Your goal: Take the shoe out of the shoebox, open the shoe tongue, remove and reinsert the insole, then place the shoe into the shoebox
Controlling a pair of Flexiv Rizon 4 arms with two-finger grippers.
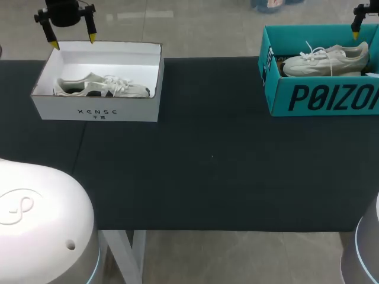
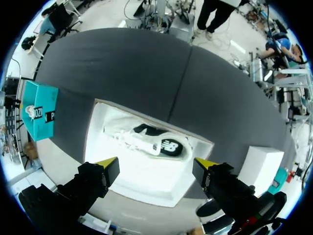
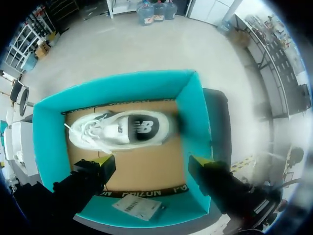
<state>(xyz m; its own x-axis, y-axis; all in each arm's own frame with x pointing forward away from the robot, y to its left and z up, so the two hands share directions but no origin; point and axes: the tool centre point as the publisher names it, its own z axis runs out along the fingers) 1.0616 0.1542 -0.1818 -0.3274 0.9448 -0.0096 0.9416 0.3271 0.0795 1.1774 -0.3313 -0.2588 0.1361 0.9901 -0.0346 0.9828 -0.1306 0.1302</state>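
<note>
**Item 1, shoe** (image 2: 149,142): white with dark panels, standing on its sole inside the white shoebox (image 1: 98,111). Its long axis runs along the box's length.
- It is under and just ahead of the left gripper (image 2: 156,162), which hangs over the box's far wall.
- The fingers are spread wide and hold nothing.
- The shoe's length runs roughly parallel to the line between the two yellow tips. In my judgement the wrist must turn if the fingers are to close across the shoe's width.
- The left arm is the nearer one.

**Item 2, second shoe** (image 1: 328,60): pale with white laces, in the teal shoebox (image 1: 325,97), well to the right of the white shoebox at the table's other end.
- It lies lengthwise on the box's brown cardboard floor, against the wall farther from the right gripper's fingers.
- The right gripper (image 3: 151,160) hovers above it, fingers wide apart and empty.
- The shoe's length again runs parallel to the line between the tips.

**Item 3, table** (image 1: 207,160): dark-covered. It carries both boxes along its far edge.

**Status:** no shoe lifted out yet. Which of the two shoes the task means cannot be told.
</note>
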